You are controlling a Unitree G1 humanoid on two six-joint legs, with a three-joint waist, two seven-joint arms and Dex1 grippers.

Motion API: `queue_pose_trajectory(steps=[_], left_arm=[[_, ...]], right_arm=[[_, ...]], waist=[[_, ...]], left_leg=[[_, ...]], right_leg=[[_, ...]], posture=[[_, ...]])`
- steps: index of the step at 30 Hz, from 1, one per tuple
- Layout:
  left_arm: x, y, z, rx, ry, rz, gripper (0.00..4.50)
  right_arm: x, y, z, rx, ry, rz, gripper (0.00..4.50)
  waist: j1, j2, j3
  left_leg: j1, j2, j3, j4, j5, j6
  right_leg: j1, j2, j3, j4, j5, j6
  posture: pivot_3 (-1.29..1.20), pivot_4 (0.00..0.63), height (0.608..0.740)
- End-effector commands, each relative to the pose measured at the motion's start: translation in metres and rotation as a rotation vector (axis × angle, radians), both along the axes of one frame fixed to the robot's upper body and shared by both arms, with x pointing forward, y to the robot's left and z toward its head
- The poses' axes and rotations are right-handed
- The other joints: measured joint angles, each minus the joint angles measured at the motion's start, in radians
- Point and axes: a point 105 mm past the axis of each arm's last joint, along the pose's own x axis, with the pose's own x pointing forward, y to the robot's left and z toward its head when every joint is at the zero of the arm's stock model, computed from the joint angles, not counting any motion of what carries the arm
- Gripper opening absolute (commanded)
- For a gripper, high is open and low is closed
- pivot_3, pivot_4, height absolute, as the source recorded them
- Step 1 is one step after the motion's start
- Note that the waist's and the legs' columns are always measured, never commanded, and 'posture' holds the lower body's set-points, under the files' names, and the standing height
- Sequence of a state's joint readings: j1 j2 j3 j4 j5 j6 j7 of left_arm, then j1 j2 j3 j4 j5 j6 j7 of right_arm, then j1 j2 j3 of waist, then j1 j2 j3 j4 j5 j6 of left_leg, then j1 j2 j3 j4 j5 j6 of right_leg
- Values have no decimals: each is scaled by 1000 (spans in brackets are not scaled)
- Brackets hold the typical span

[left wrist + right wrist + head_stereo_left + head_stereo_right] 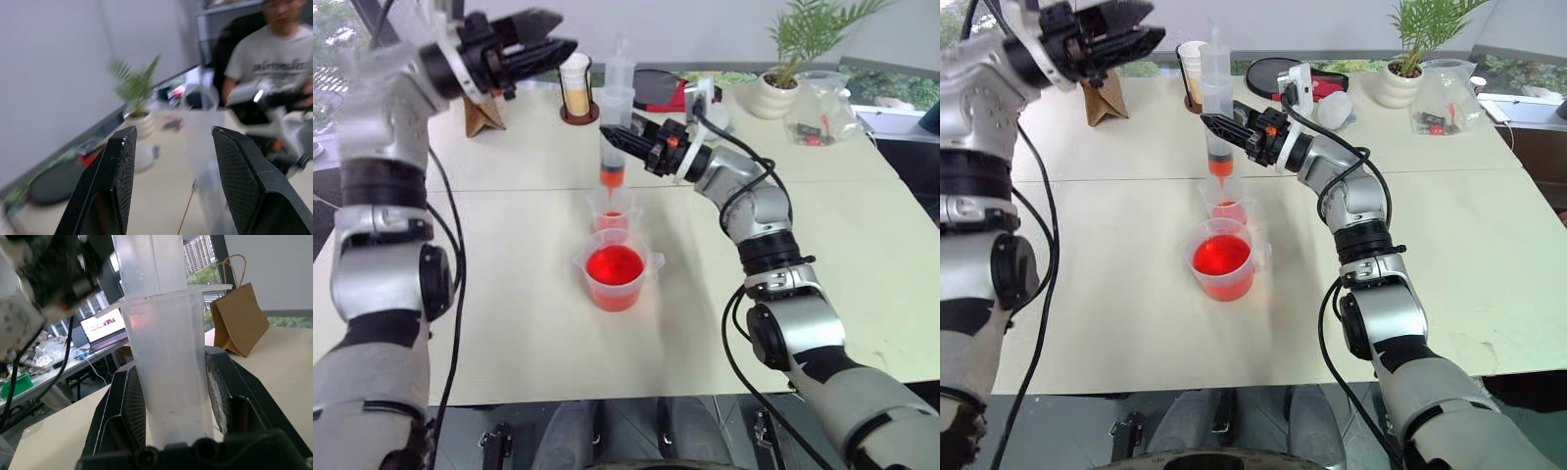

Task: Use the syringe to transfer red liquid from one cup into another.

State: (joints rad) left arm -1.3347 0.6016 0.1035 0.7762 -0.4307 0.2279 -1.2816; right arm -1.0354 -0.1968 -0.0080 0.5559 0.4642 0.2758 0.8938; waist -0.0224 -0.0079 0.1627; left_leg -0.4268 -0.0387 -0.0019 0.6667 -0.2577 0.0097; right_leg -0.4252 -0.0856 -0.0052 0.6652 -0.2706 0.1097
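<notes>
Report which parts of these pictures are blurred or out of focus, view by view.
Left wrist view: the two black fingers are sharp, while the person, the potted palm and the large clear plastic syringe between them are soft. Right wrist view: the syringe barrel is crisp, the upper-left machinery smeared. Eye views: sharp except for the blurred left gripper.

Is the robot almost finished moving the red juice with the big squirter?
Partly. The right gripper holds the syringe upright, its tip over the small cup, which already has some red liquid. The open left gripper hovers near the plunger. The big cup is still quite full.
</notes>
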Motion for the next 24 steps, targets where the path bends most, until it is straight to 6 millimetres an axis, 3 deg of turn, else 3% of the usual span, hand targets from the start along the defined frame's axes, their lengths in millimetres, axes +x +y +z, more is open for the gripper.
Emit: queue_pose_trajectory(steps=[1, 16, 19, 22, 24], left_arm=[[-2, -5, 11, -11, -35, -48, 2483], [14, -35, -6, 64, -38, -66, 2483], [14, -40, -9, 89, -45, -73, 1713], [15, -42, -11, 94, -46, -75, 313], [15, -42, -11, 94, -47, -77, 49]], right_arm=[[-4, 2, 12, 9, -63, 12, 1409], [-16, 10, -2, -60, -90, 64, 1409], [-17, 11, -3, -69, -93, 66, 1409], [-17, 12, -3, -73, -100, 64, 1409], [-16, 12, -2, -76, -105, 63, 1409]], waist=[[-1, 0, 0], [-20, 0, 0], [-21, 0, 0], [-21, 0, 0], [-22, 0, 0]], left_leg=[[0, 0, 0, 0, 0, 0], [0, 1, 0, 0, 0, 1], [0, 1, 0, 0, 0, 1], [0, 1, 0, 0, -1, 1], [0, 1, 0, 0, -1, 1]], right_leg=[[0, 0, 0, 0, 0, 0], [0, 1, 0, 0, 0, 0], [0, 1, 0, 0, 0, 0], [0, 1, 0, 0, 0, 0], [0, 1, 0, 0, 0, 0]], posture=[[0, 150, 740], [0, 150, 740], [0, 150, 740], [0, 150, 740], [0, 150, 740]])
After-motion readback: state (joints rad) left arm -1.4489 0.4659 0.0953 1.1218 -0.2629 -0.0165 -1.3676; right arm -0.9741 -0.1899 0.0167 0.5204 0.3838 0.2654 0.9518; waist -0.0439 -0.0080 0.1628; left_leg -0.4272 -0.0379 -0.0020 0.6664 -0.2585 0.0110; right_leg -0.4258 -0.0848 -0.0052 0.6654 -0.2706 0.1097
